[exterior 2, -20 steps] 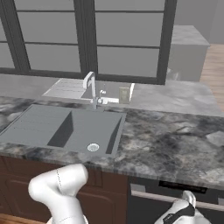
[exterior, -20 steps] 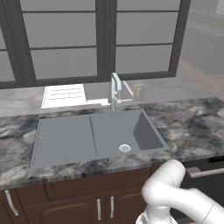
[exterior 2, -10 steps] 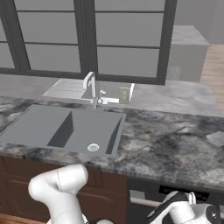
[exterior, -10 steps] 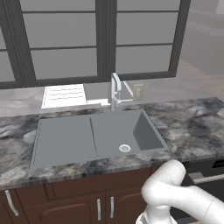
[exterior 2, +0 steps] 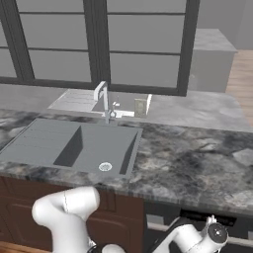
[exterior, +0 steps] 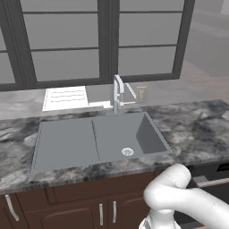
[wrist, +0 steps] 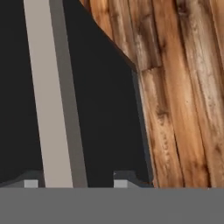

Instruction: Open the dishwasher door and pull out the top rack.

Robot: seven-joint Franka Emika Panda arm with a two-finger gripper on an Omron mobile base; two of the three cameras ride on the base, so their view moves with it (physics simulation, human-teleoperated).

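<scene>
Gripper point(wrist: 72, 183) — tips straddling silver handle point(wrist: 51, 96) of dishwasher door point(wrist: 105, 113); can't tell if clamped. Door tilted over wood floor point(wrist: 183, 87).

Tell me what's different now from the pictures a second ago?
The dishwasher door has tipped further open: in the right base view the dark gap under the counter is wider, and the arm's wrist sits lower and further out. In the hand view the hand has its fingers on either side of the silver bar handle. The sink, faucet and wooden cabinets stayed put.
</scene>
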